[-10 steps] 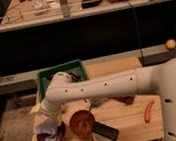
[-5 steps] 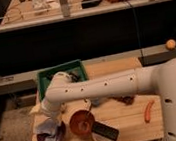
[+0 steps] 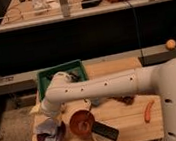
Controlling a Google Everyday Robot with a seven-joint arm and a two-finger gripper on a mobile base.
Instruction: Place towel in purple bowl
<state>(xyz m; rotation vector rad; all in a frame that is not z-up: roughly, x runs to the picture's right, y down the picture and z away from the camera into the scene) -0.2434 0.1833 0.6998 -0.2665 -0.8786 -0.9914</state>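
The purple bowl (image 3: 49, 137) sits at the front left of the wooden table (image 3: 126, 124). A pale lavender-grey towel (image 3: 49, 127) lies crumpled in it and hangs over its rim. My white arm reaches from the right across the table and bends down at the left end. My gripper (image 3: 50, 116) is just above the bowl's back edge, right over the towel, mostly hidden by the wrist.
A green bin (image 3: 61, 72) stands behind the arm at the back left. A brown bowl (image 3: 82, 122) is right of the purple bowl, with a black object (image 3: 106, 131) on a white dish beside it. An orange carrot (image 3: 149, 110) lies at the right. An orange ball (image 3: 171, 44) rests on the ledge.
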